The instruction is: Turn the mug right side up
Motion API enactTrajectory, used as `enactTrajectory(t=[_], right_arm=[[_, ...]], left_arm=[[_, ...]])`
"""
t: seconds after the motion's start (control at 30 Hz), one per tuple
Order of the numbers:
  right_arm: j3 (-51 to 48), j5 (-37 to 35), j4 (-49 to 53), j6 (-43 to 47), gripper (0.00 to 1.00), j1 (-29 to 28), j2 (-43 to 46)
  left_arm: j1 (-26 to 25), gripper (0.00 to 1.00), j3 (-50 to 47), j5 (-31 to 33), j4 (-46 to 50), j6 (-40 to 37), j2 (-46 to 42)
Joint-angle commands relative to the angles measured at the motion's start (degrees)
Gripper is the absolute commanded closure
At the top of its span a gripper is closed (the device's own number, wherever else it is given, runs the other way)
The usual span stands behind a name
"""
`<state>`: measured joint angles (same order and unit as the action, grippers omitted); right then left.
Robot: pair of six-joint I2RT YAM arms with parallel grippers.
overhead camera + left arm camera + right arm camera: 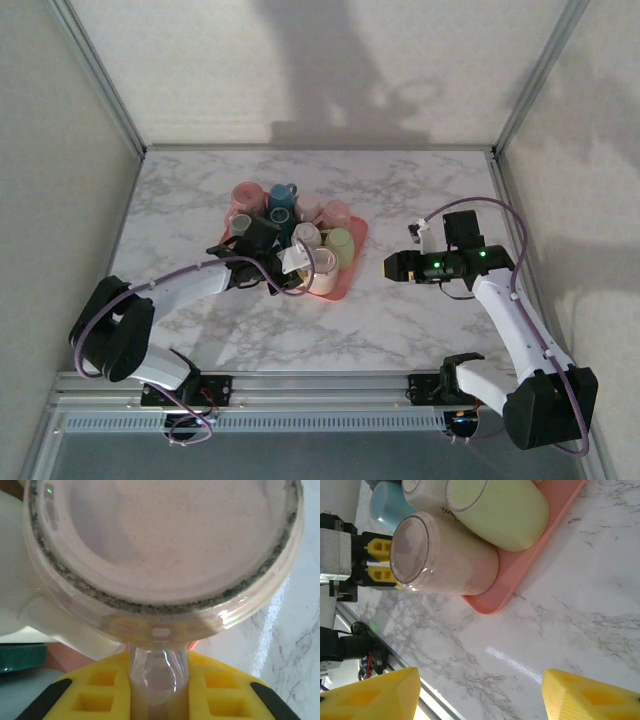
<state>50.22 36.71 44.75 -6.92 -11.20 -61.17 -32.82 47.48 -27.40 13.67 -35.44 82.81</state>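
A pale pink mug (322, 272) stands upside down at the near corner of the pink tray (352, 262). Its flat unglazed base (160, 540) faces the left wrist camera. My left gripper (159, 695) is shut on the mug's handle (159, 675), with a yellow finger pressed against each side. From the right wrist the same mug (445, 560) shows on the tray (520, 575), the left gripper's fingers (377, 562) at its side. My right gripper (480, 687) hangs open over bare marble to the right of the tray, with nothing between its fingers.
Several other mugs crowd the tray: a green one (495, 510), a light blue one (390, 505), a teal one (282, 196) and pink ones (246, 196). The marble table (420, 320) runs to a metal rail at the near edge.
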Motion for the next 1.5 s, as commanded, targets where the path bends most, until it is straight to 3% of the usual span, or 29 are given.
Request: enactTrajectory(t=[0.0, 0.2, 0.47, 0.77, 1.07, 1.2, 1.47], right_arm=[[-0.54, 0.39, -0.78, -1.37, 0.34, -0.43, 1.62], [0.21, 1.26, -1.07, -2.74, 0.34, -0.38, 3.66], [2.81, 9.64, -3.14, -4.32, 0.33, -0.38, 5.22], [4.2, 18.96, -8.53, -7.95, 0.32, -0.36, 5.36], [5.37, 27.26, -20.19, -16.31, 0.33, -0.37, 3.47], [4.45, 28.43, -31.13, -24.87, 0.33, -0.4, 2.48], [1.41, 24.06, -53.12, -44.41, 0.35, -2.15, -0.05]], left_arm=[[-0.19, 1.0, 3.11, -3.81, 0.19, 1.49, -5.24], [1.54, 1.0, 5.0, -5.8, 0.37, 8.25, -9.7], [5.58, 1.0, 9.24, -13.97, -0.76, 18.46, -15.47], [9.13, 1.0, 17.88, -17.25, -6.74, 39.53, -17.41], [9.7, 1.0, 18.25, -17.06, -28.59, 76.81, -14.04], [9.42, 1.0, 14.92, -12.71, -40.87, 93.55, -11.72], [6.6, 1.0, 4.99, -2.85, -58.72, 101.34, -12.84]])
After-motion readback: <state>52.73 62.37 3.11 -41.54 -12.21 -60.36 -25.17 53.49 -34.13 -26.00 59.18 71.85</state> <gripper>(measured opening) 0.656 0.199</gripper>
